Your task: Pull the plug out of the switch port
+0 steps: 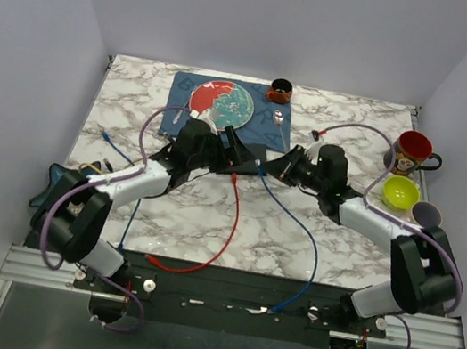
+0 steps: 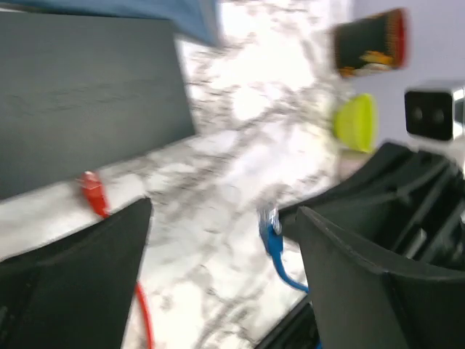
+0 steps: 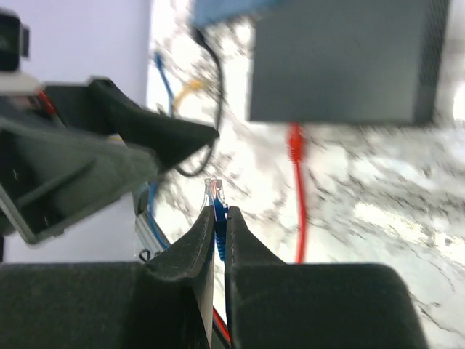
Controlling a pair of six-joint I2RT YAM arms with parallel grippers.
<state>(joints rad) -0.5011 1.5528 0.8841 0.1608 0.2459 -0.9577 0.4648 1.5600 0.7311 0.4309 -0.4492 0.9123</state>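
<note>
The switch is a flat dark box lying between my two grippers; it shows in the left wrist view and the right wrist view. A red plug sits in its near edge. My right gripper is shut on a blue plug with a clear tip, held apart from the switch. The same blue plug hangs beside my left gripper, which is open and holds nothing. From above, the left gripper is at the switch's left end and the right gripper at its right.
A blue placemat with a red and teal plate lies behind the switch, a small brown cup at its corner. A red mug, a yellow-green bowl and a lilac cup stand at right. Red cable and blue cable run to the near edge.
</note>
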